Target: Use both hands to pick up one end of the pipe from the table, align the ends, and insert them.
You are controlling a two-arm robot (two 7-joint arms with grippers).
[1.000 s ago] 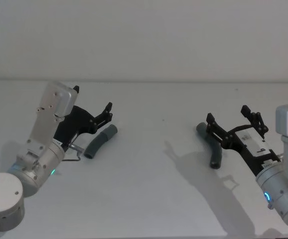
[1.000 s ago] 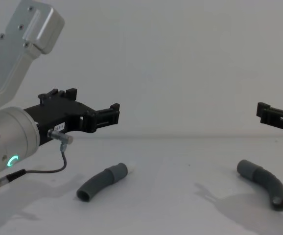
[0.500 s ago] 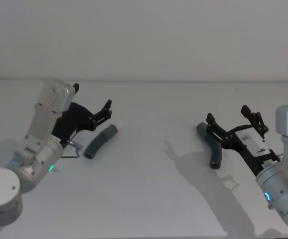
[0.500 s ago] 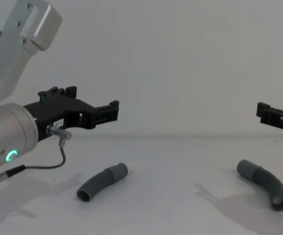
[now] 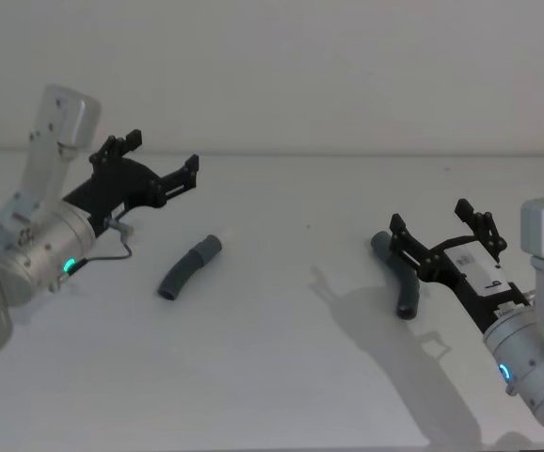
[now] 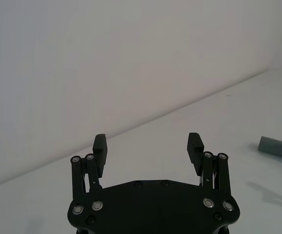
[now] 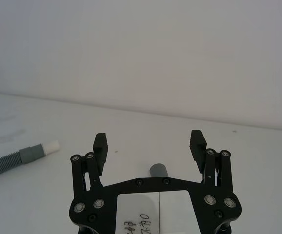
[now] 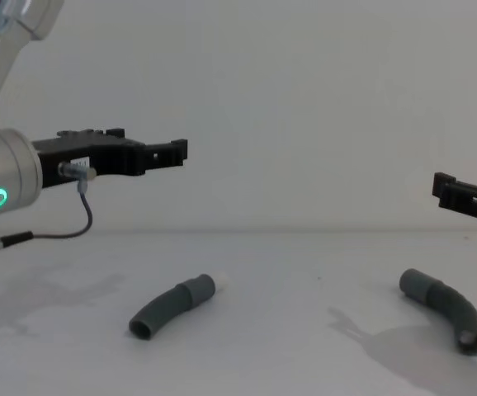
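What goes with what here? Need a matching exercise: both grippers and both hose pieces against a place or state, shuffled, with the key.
Column one
1. left gripper
2. right gripper
3. left hose piece
4. right hose piece

Column two
A. lies on the table, white tip past its cuff
B. open, hovering over a hose piece
C. lies on the table, partly behind a gripper in the head view
D. open, raised at the table's left side

Pairs: 1-D, 2-B, 3-A, 4-C
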